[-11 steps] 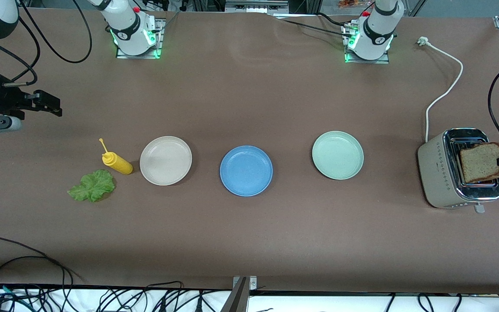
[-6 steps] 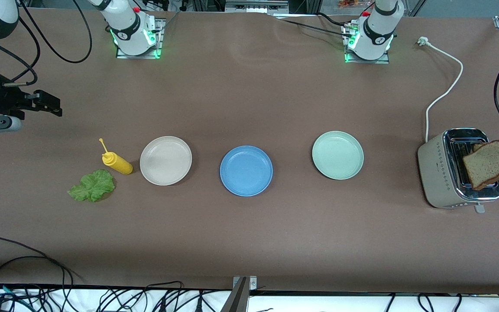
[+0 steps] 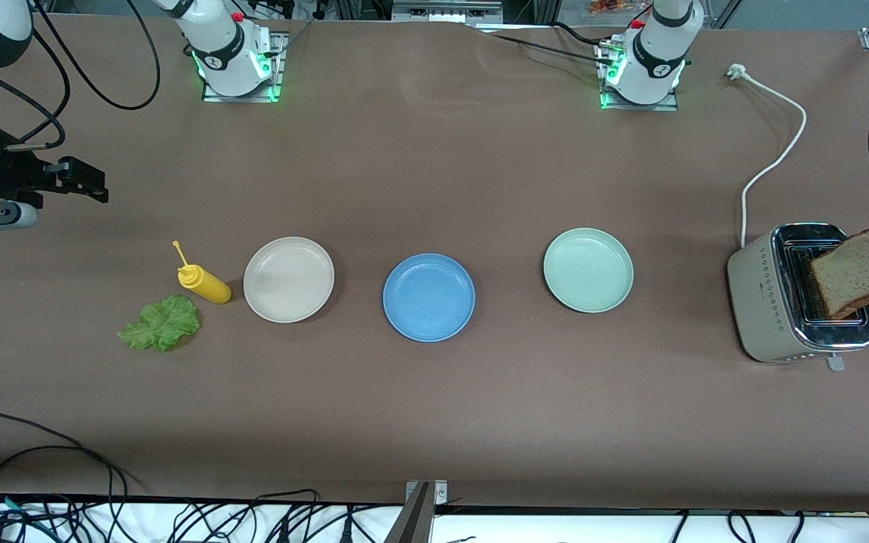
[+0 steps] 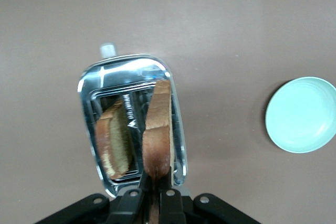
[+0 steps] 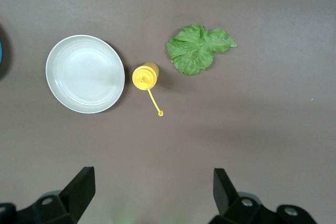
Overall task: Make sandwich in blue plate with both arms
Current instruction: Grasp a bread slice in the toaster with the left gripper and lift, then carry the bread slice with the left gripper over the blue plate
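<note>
left gripper (image 4: 155, 192) was clamped shut, pointing downward at the table's left-arm end. right gripper (image 5: 152, 184) waited, fingers spread wide.

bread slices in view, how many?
2. One bread slice is held by the left gripper over the toaster; a second slice sits in a toaster slot. None seen elsewhere.

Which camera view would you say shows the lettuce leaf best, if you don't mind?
The right wrist view: it looks straight down on the lettuce leaf, showing its ruffled outline clearly. The front view shows it smaller, beside the yellow bottle. The left wrist view misses it.
</note>
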